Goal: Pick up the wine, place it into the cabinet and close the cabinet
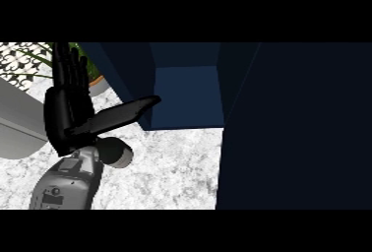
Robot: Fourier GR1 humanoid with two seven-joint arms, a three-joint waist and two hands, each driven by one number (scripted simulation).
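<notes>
My left hand (67, 110) stands open at the left of the head view, fingers straight up and thumb (123, 113) stretched right towards the cabinet. It holds nothing. The dark blue cabinet (187, 93) stands on the counter with its inside showing, and I see nothing in it. A large dark blue panel (298, 128), which looks like the cabinet's door, fills the right half of the view. No wine bottle shows anywhere. My right hand does not show either.
A small round grey object (120, 153) sits on the speckled counter (170, 172) just below my left wrist. A potted plant (96, 78) stands behind the hand. A grey block (18, 123) lies along the left edge.
</notes>
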